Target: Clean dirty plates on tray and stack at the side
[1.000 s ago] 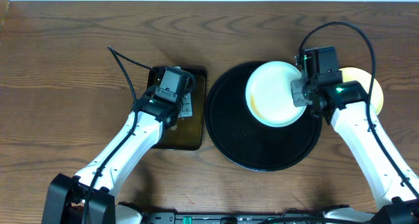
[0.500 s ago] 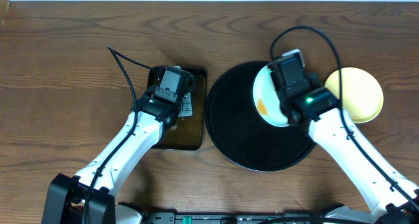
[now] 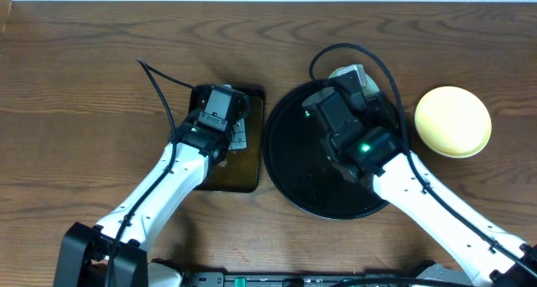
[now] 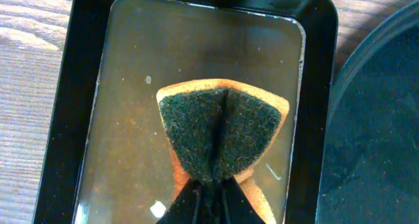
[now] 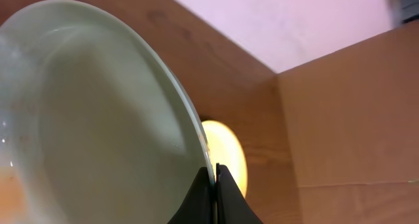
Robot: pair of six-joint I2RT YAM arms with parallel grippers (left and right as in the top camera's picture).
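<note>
right arm over tray, sponge dish adjacent

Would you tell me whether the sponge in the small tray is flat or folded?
Folded: the left gripper pinches the sponge, and its dark green face creases down the middle into two lobes.

1. Mint plate: cut off by left and bottom edges, right wrist view.
2. Yellow plate: left part hidden behind that plate's rim.
3. Sponge: lower end covered by left gripper (bottom centre of frame).
</note>
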